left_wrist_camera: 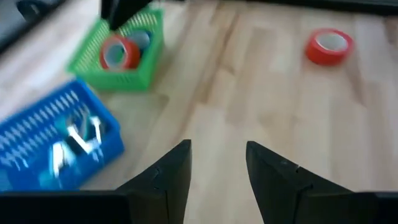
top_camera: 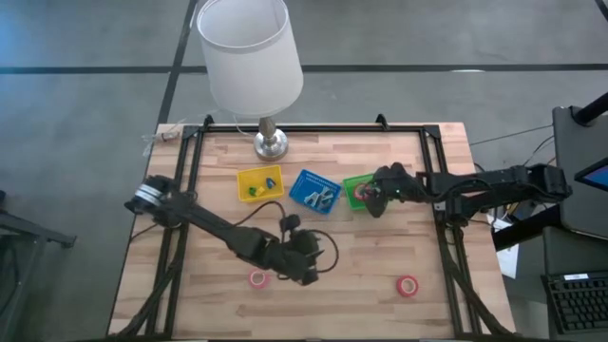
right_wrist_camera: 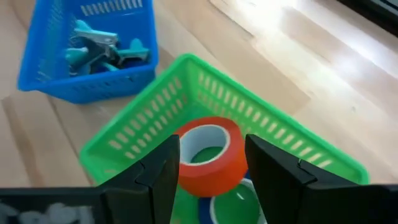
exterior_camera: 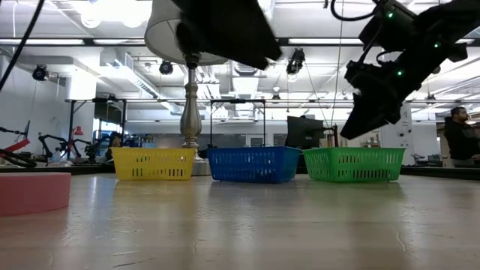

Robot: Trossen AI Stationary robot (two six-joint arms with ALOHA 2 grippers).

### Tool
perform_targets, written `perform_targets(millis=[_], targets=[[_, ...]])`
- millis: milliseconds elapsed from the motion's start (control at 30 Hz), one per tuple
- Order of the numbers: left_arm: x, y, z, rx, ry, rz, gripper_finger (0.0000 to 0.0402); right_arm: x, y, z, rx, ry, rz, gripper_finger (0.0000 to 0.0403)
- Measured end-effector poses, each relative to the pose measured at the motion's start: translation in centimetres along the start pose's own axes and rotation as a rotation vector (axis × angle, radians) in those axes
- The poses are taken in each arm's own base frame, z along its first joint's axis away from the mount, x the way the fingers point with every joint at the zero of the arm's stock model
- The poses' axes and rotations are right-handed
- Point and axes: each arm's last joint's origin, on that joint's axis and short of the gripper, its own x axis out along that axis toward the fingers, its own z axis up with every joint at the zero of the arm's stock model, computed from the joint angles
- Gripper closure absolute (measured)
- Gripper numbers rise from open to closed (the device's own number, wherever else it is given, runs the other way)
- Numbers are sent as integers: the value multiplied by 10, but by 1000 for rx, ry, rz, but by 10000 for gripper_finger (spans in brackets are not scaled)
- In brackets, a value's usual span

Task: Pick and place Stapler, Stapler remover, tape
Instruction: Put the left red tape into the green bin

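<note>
My right gripper hangs open over the green tray. A red tape roll lies tilted in the tray below the fingers, resting on a blue roll. My left gripper is open above bare table near the front, with nothing between its fingers. Two more red tape rolls lie flat on the table, one beside the left gripper and one at the near right. The blue tray holds teal staplers. The yellow tray holds small green and blue pieces.
A white-shaded lamp stands on a metal foot at the far middle, behind the row of three trays. Black rails frame the table. Bare wood lies between the trays and the near edge. People show in the room beyond.
</note>
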Motion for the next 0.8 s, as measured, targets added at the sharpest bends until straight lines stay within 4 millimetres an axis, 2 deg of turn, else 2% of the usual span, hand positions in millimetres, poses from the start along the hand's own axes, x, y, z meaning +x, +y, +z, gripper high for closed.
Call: perform_targets(millis=[133, 300, 500, 633, 800], targets=[[-22, -1, -9, -23, 136, -51, 245, -4, 4, -1, -9, -6, 28, 223], [-40, -12, -30, -28, 277, -67, 245, -4, 4, -2, -6, 2, 19, 223], [-47, -25, -50, -45, 317, -66, 245, -3, -3, -13, -21, 101, -72, 223], [-47, -25, -60, -36, 339, -54, 245, -2, -6, -14, -1, 75, -178, 223], [-45, -22, -61, -37, 345, -41, 245, 5, -3, -12, -6, 55, -189, 223]])
